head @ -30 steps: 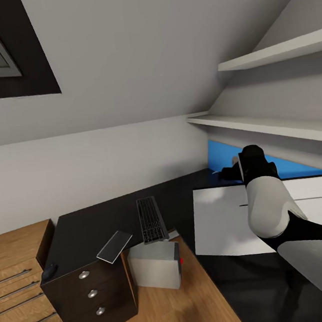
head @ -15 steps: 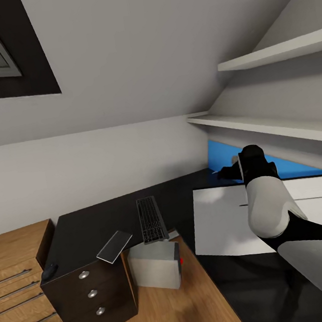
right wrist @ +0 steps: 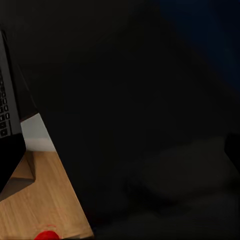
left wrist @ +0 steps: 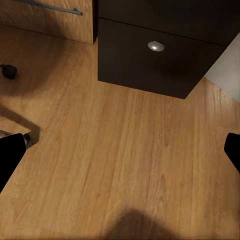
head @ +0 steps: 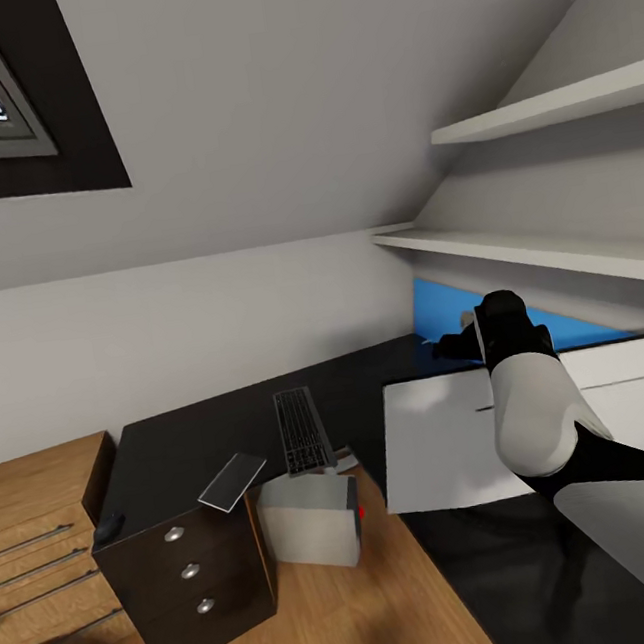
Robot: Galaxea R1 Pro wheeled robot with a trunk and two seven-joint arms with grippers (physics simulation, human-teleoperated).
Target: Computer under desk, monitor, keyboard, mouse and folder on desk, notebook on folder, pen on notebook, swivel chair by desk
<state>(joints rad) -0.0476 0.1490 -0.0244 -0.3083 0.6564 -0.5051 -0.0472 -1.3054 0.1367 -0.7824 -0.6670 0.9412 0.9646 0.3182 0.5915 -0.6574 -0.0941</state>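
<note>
Keyboard (head: 303, 430) on desk (head: 187, 449), left of right tool (head: 444, 347); monitor (head: 447, 438) beneath tool.

Right gripper (head: 456, 344) sits over the far corner of the bench (head: 177, 451), with the monitor (head: 447, 438) standing upright on the bench just nearer the robot than the gripper. Keyboard (head: 303, 431) lies on the bench well to the gripper's left; notebook (head: 232, 481) further left, overhanging the bench's front edge; mouse (head: 110, 527) furthest left, at the bench's end. Computer (head: 308, 518) stands on the floor (head: 377, 607) below the keyboard, beside the drawers (head: 192, 580).
</note>
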